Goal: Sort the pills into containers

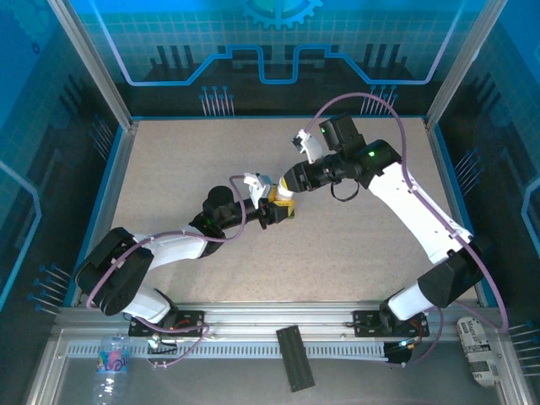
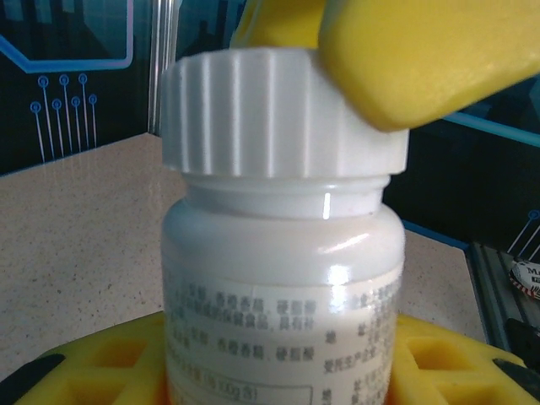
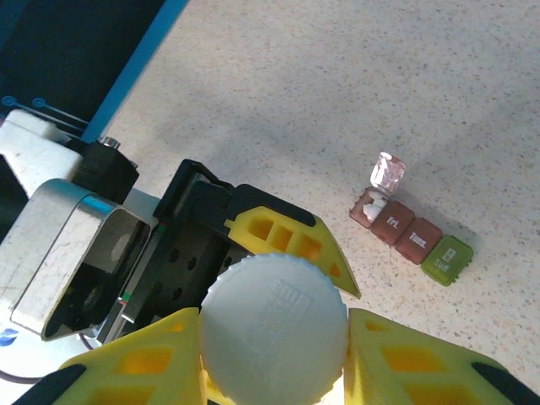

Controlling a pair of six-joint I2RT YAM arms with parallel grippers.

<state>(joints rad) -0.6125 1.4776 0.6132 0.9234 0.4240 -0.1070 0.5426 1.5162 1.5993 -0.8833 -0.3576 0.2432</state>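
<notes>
Nearest the right wrist camera, at six o'clock in its view: a white ribbed screw cap (image 3: pixel 274 329), pinched from nine and three o'clock by the yellow fingers (image 3: pixel 143 375) of the right gripper (image 1: pixel 287 196), closed snugly against it. Just beneath, a small white plastic bottle (image 2: pixel 278 295) with a printed label, upright, clamped low on its body by the left gripper (image 1: pixel 272 214), partly closed around it. Farther off, on the speckled beige table (image 3: pixel 337 76) at two o'clock from the cap and well apart from the bottle: the containers (image 3: pixel 411 236), a short strip of joined square compartments, three dark red and one green at its four o'clock end, with the clear lid (image 3: pixel 387 171) of the eleven o'clock compartment raised and white pills (image 3: pixel 374 205) inside. Seemingly at the bottle-opening step, cap on. Next, probably: twist the cap off with the right gripper while bracing the bottle with the left, without tipping it; then carry the open bottle over the strip.
</notes>
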